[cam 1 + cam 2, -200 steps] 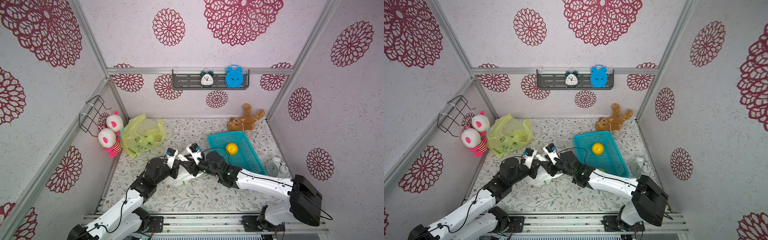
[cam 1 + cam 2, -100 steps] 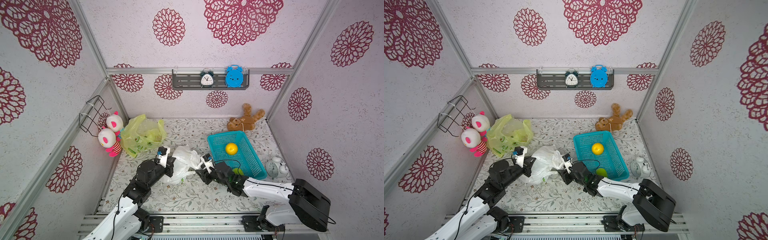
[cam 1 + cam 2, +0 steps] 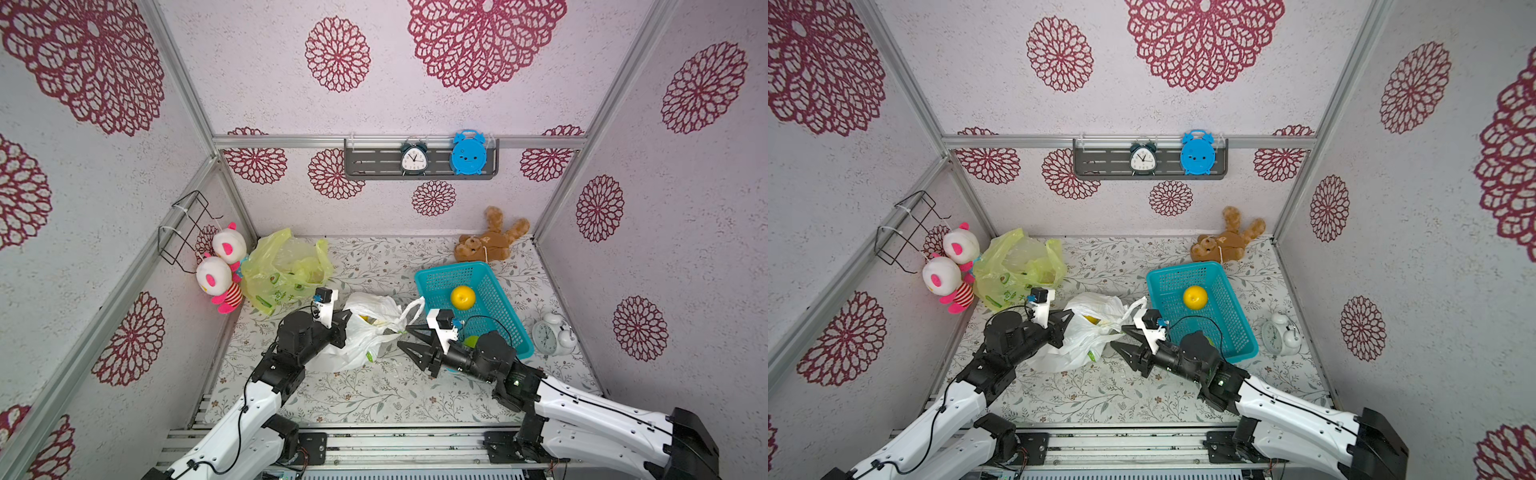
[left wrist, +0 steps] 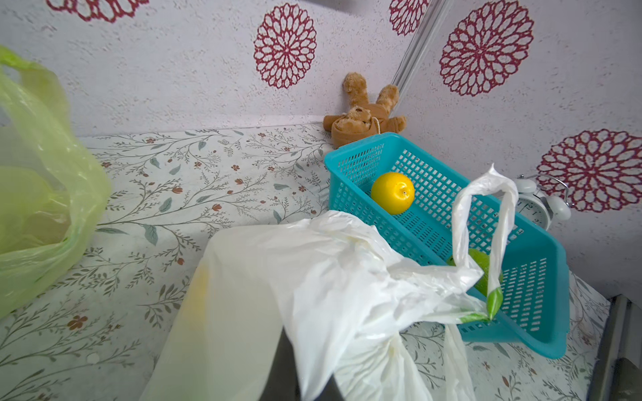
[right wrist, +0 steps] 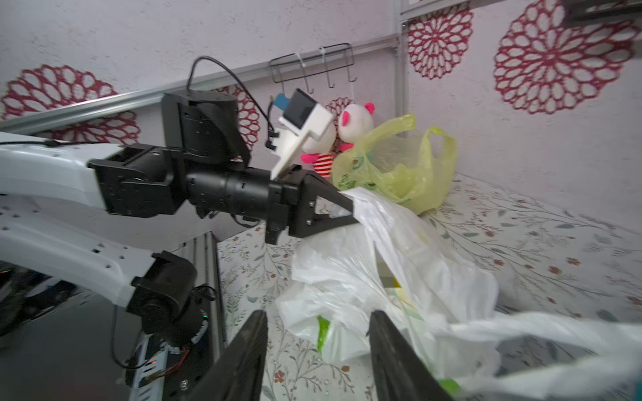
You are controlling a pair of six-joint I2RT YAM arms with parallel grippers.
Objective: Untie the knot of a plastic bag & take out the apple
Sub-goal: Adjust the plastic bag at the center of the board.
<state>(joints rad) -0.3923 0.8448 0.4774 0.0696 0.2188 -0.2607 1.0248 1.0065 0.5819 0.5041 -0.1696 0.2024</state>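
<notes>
A white plastic bag lies mid-table, crumpled, with one handle loop standing up by the basket. My left gripper is shut on the bag's left edge. My right gripper hovers open at the bag's right side, where the plastic gathers; nothing is pinched between its fingers. A yellow patch shows in the bag's mouth; I cannot tell whether it is the apple. No knot can be made out.
A teal basket right of the bag holds a yellow fruit and a green one. A white alarm clock stands beside it. A yellow-green bag, plush dolls and a teddy line the back.
The grippers were close together over the bag a second ago. They have drawn apart: the left pulled the bag's edge leftward, the right backed off to the right, and the bag spread out.
</notes>
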